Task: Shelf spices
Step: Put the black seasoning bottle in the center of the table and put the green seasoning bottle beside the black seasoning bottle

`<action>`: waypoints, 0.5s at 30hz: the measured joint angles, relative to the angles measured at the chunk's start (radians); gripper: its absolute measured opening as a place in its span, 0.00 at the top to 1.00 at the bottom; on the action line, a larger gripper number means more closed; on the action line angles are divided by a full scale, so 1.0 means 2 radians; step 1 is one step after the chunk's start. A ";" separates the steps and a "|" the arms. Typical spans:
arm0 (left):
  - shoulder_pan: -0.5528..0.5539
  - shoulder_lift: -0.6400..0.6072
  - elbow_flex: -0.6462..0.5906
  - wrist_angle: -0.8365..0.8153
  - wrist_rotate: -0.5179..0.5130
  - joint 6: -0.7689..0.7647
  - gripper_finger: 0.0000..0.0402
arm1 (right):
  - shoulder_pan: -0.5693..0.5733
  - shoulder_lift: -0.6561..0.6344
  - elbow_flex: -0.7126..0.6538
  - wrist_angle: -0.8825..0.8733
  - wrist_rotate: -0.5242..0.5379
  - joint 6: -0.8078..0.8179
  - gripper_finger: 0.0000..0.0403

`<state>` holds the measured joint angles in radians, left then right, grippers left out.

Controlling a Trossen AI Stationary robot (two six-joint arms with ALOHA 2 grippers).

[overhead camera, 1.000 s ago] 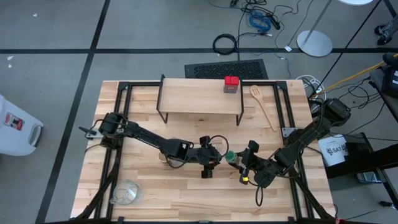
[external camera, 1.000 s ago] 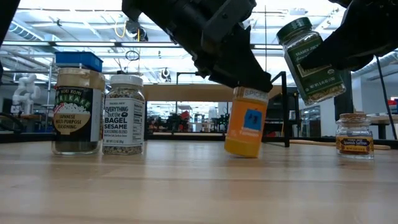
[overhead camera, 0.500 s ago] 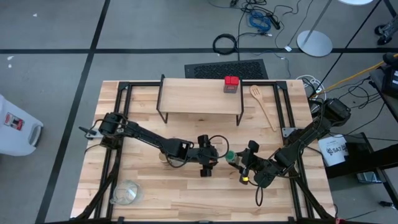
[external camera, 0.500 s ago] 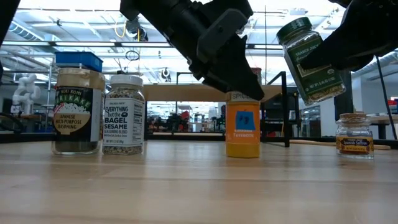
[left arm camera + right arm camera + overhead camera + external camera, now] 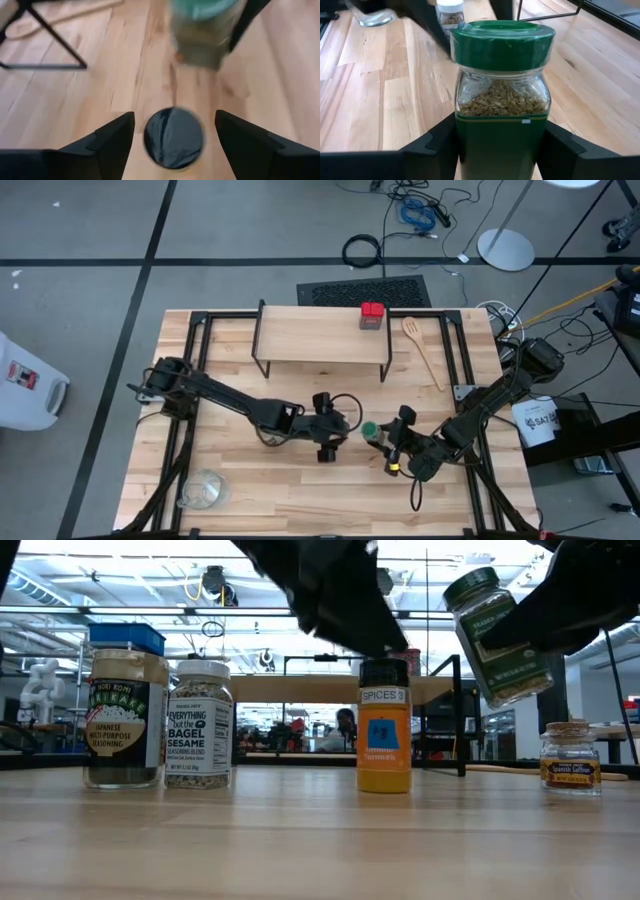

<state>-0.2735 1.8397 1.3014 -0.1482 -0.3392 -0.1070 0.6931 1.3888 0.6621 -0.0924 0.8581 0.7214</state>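
Low view: right gripper [image 5: 497, 145] jaws clamp the green-lidded jar [image 5: 497, 635] aloft, tilted; level it before the shelf [image 5: 320, 335]. Left gripper [image 5: 173, 137], jaws apart, hovers over the turmeric jar [image 5: 385, 737].

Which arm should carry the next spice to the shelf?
The right. Its hand already grips the green-lidded herb jar off the table. The left hand is open above the black-lidded orange turmeric jar, holding nothing.

High view looks straight down; low view looks level across the tabletop [image 5: 300, 850]; both wrist views look close past their own fingers.
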 joint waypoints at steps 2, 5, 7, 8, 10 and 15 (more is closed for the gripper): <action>-0.005 -0.009 0.000 0.001 -0.002 0.002 0.29 | -0.004 0.000 0.000 0.008 0.000 -0.002 0.51; -0.011 -0.019 0.000 0.008 -0.015 0.011 0.29 | -0.008 0.000 0.000 0.009 -0.007 -0.004 0.51; -0.012 -0.022 0.000 0.028 -0.028 0.020 0.29 | -0.010 0.000 0.000 0.009 -0.014 -0.006 0.51; -0.012 -0.022 0.000 0.038 -0.030 0.022 0.29 | -0.010 0.000 0.000 0.009 -0.015 -0.006 0.51; -0.012 -0.022 0.000 0.063 -0.029 0.025 0.29 | -0.010 0.000 0.000 0.012 -0.018 -0.010 0.51; -0.006 -0.022 0.000 0.103 0.035 0.062 0.29 | -0.010 0.000 0.000 0.041 -0.025 -0.037 0.51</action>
<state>-0.2862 1.7958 1.3021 0.0585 -0.2692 0.0177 0.6727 1.3888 0.6617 -0.0107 0.8079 0.6472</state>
